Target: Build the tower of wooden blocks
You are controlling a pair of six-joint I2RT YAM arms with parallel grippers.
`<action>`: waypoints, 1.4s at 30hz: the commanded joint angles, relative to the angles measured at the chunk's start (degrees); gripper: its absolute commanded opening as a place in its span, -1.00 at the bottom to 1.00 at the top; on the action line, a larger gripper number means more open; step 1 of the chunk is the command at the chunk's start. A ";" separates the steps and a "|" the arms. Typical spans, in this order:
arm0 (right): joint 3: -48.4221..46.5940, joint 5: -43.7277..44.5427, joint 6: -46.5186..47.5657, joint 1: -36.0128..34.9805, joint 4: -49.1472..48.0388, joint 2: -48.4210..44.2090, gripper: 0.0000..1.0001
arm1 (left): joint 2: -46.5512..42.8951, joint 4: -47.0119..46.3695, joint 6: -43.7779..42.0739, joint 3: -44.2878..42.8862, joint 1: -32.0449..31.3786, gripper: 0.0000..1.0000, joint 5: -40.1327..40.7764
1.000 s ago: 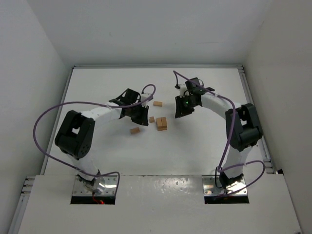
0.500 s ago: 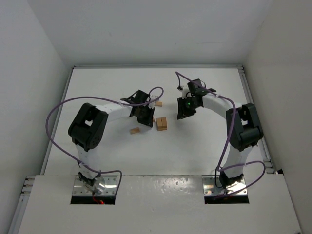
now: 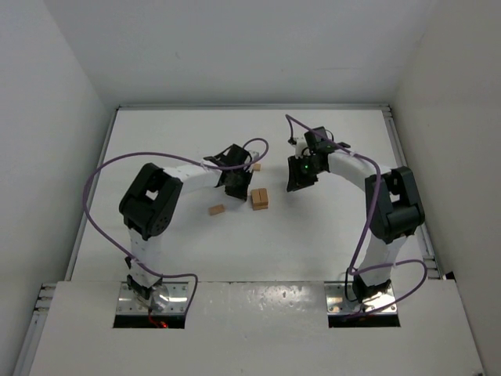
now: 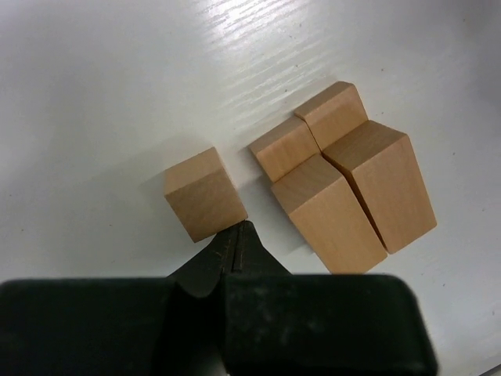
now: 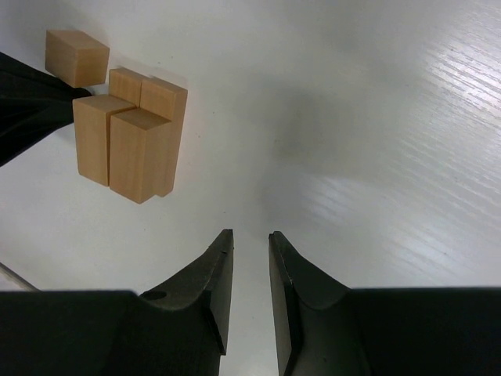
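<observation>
A cluster of wood blocks stands mid-table: two tall blocks and two short cubes packed together, two levels high. It also shows in the right wrist view. A single cube lies just left of the cluster, also visible in the right wrist view. My left gripper is shut and empty, its tips touching that cube's near corner. My right gripper has its jaws slightly apart and empty, hovering right of the cluster.
One loose block lies on the table front-left of the cluster. Another block peeks out behind the left wrist. White walls enclose the table on three sides. Purple cables loop off both arms.
My left arm has swung right and down, bringing its shut gripper up against the single cube beside the cluster. The right gripper shifted slightly to the right and back.
</observation>
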State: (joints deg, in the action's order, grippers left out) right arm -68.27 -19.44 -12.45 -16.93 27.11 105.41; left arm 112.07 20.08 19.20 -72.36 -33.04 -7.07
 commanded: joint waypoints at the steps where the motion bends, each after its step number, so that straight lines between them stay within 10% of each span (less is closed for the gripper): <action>1: 0.15 0.37 -0.30 0.58 -0.92 -2.75 -0.48 | 2.62 1.19 2.07 -1.11 -0.36 -0.98 1.62; 18: 0.68 -0.07 -0.83 1.37 -1.53 -3.19 -0.46 | 2.63 4.62 8.21 -2.79 -5.72 -1.00 14.54; 42: 1.03 -0.60 -0.65 2.07 -1.54 -3.63 -0.44 | 3.68 4.62 10.95 -2.79 -5.72 -0.71 11.38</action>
State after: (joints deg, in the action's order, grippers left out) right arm -67.18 -19.53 -12.86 -15.09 27.03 104.18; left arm 113.54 21.89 29.08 -75.18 -38.35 5.30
